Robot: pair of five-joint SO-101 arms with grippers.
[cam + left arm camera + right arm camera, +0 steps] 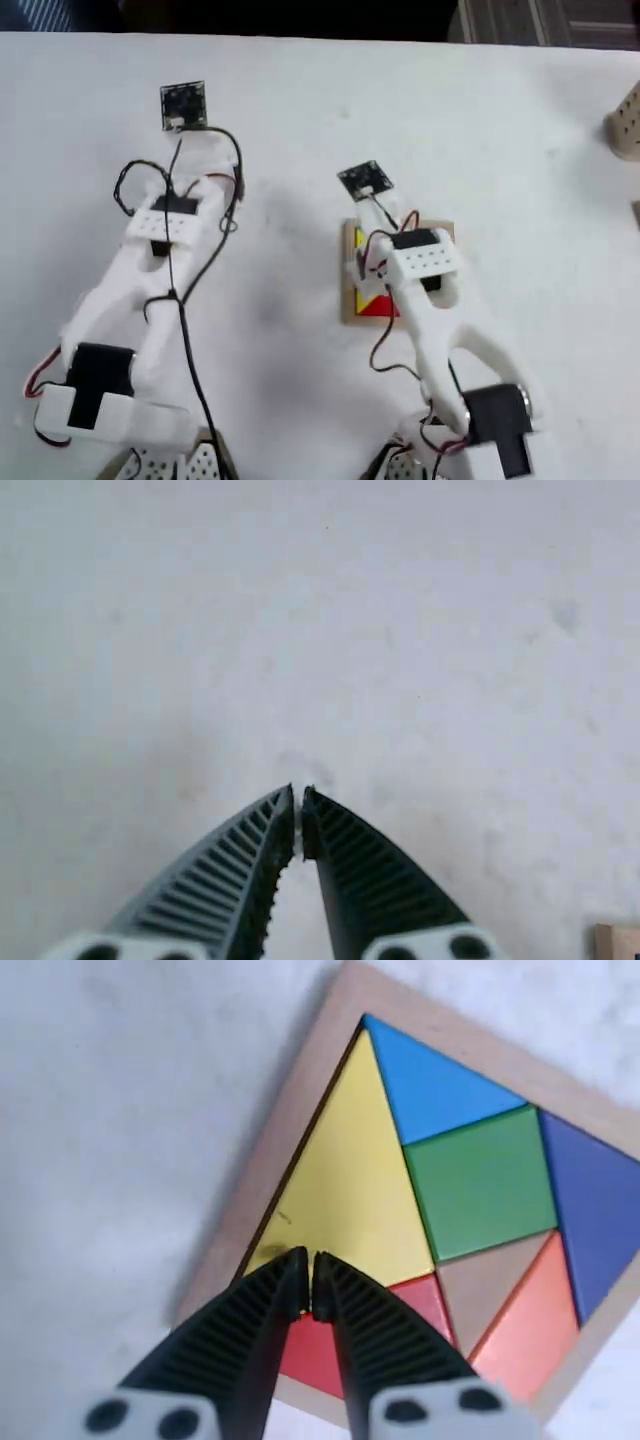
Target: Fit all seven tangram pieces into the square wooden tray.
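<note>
The square wooden tray (295,1110) holds a large yellow triangle (350,1170), a light blue triangle (430,1080), a green square (480,1185), a dark blue triangle (595,1210), an orange piece (530,1325) and a red piece (420,1305). A bare wood-coloured patch (480,1280) sits between green, red and orange. My right gripper (308,1280) is shut, empty, its tips over the seam between yellow and red. My left gripper (298,805) is shut, empty, above bare white table. From above, the right arm (420,260) covers most of the tray (348,270).
The left arm (165,225) stands well left of the tray, with open white table between the arms. A corner of the tray (620,942) shows at the edge of the left wrist view. A perforated tan object (628,125) sits at the table's far right edge.
</note>
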